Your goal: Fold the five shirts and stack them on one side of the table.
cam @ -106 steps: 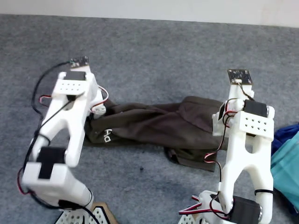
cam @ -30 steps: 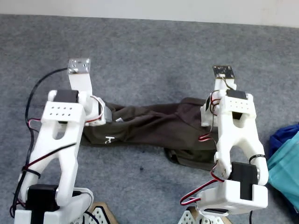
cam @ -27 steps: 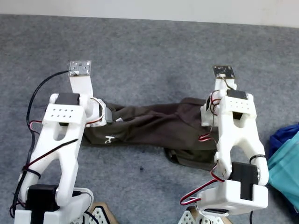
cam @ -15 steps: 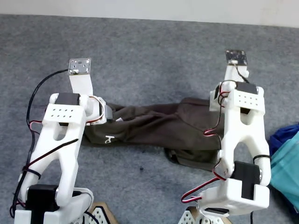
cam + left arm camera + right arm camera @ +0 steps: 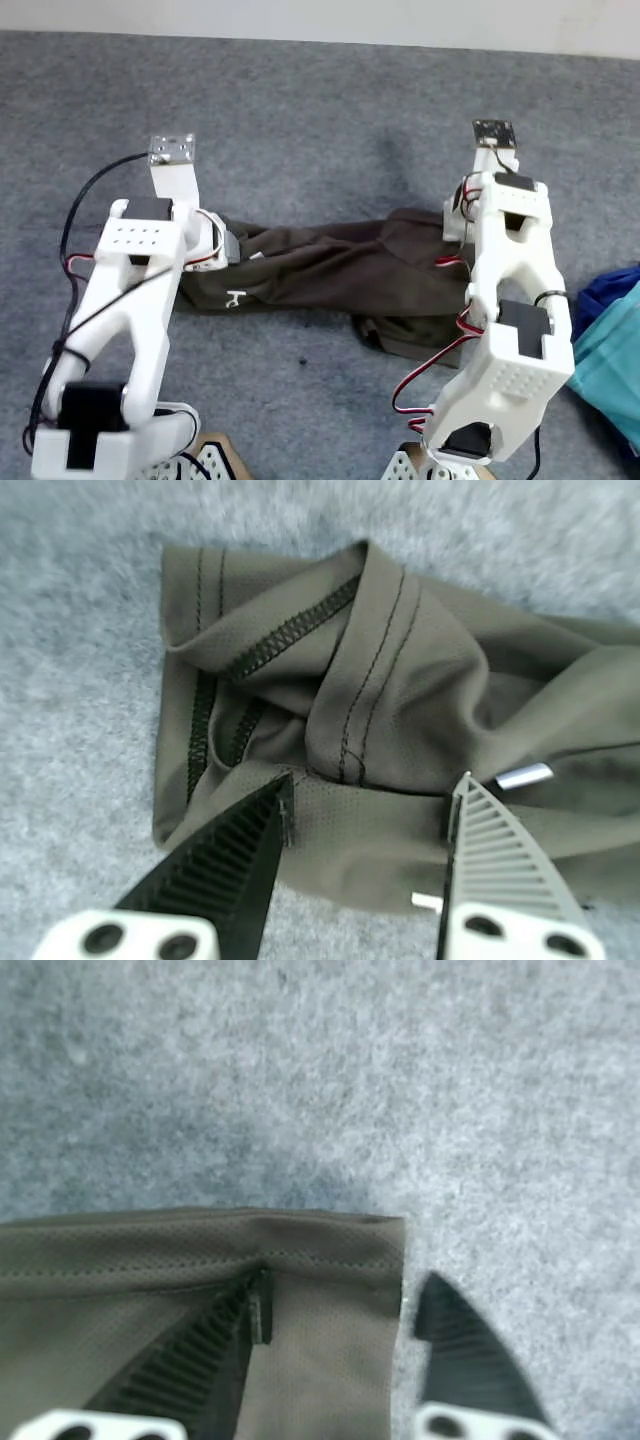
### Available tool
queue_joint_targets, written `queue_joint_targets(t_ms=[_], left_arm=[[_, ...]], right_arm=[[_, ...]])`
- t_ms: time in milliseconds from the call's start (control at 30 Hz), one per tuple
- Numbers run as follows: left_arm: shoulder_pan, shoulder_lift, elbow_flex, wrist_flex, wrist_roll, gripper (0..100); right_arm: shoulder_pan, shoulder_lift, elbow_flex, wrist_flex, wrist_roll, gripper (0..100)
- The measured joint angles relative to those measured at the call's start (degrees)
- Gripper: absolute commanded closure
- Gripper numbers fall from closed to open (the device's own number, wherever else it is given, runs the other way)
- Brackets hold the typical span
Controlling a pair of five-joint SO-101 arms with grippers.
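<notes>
A dark olive shirt (image 5: 330, 265) lies bunched in a long strip across the middle of the grey carpeted table (image 5: 320, 110). In the left wrist view my left gripper (image 5: 372, 785) hovers open over the shirt's (image 5: 400, 680) crumpled left end, both fingertips above the fabric. My right gripper (image 5: 348, 1285) is open at the far right corner of the shirt (image 5: 130, 1260). One of its fingers (image 5: 235, 1345) is over the cloth and the other is over bare carpet. In the high view each arm covers its own end of the shirt.
A dark blue garment (image 5: 608, 283) and a teal one (image 5: 615, 360) lie at the table's right edge, close to the right arm. A pale wall (image 5: 320, 18) borders the far side. Bare carpet stretches beyond and in front of the shirt.
The right arm has stretched farther away and shifted slightly left along the shirt's right end. The left arm has stayed nearly still over the left end. The shirt has not moved.
</notes>
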Motion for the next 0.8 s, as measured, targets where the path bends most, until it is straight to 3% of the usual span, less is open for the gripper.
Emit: queue_joint_targets(t_ms=[100,467,667,800], left_arm=[[0.00,3.78,-1.49,-0.53,0.00,75],[0.00,6.95,-5.54,-0.53,3.34,76],[0.00,6.95,-7.56,-0.62,4.48,100],[0.00,6.95,-9.23,-0.62,4.57,97]], right_arm=[[0.18,0.18,-0.26,0.00,0.00,98.5],[2.81,0.26,-7.21,4.40,0.00,99.0],[3.16,0.26,-15.03,12.40,0.00,99.0],[3.34,0.26,-16.53,13.80,0.00,99.0]])
